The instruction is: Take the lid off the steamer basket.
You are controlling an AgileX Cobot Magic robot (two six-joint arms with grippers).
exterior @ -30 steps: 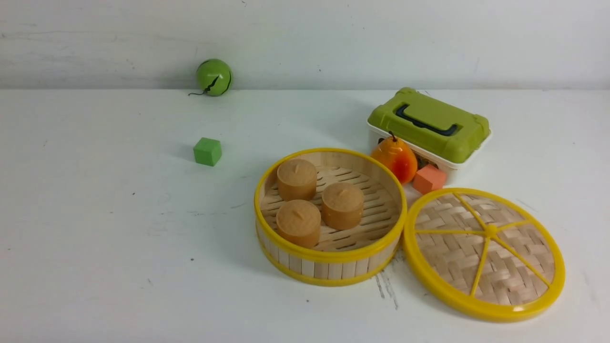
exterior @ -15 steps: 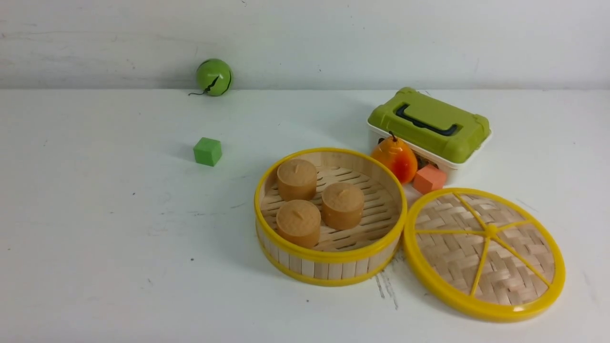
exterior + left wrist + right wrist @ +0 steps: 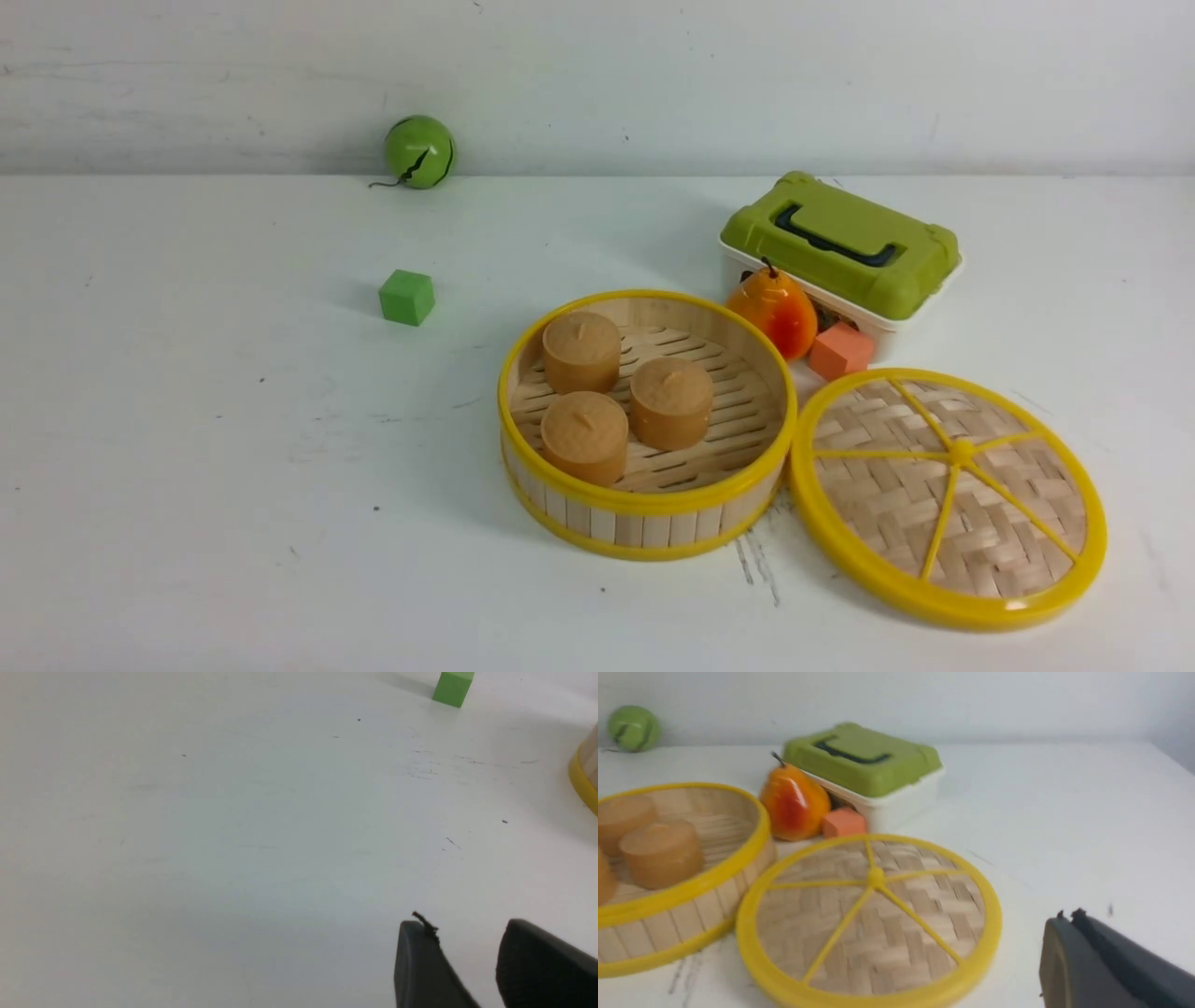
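The steamer basket (image 3: pixel 644 509) stands uncovered at the table's centre right and holds three tan round buns. It also shows in the right wrist view (image 3: pixel 691 891), and its edge shows in the left wrist view (image 3: pixel 584 781). The lid (image 3: pixel 948 495) lies flat on the table just right of the basket, rim beside rim. It fills the middle of the right wrist view (image 3: pixel 873 914). My left gripper (image 3: pixel 465 926) is open and empty over bare table, left of the basket. My right gripper (image 3: pixel 1066 917) is shut and empty, beside the lid. Neither gripper shows in the front view.
A white box with an olive-green lid (image 3: pixel 840 247) stands behind the lid, with an orange pear (image 3: pixel 775 313) and an orange block (image 3: pixel 840 350) in front of it. A green cube (image 3: pixel 406 297) sits at mid left. A green ball (image 3: pixel 419 151) rests by the back wall.
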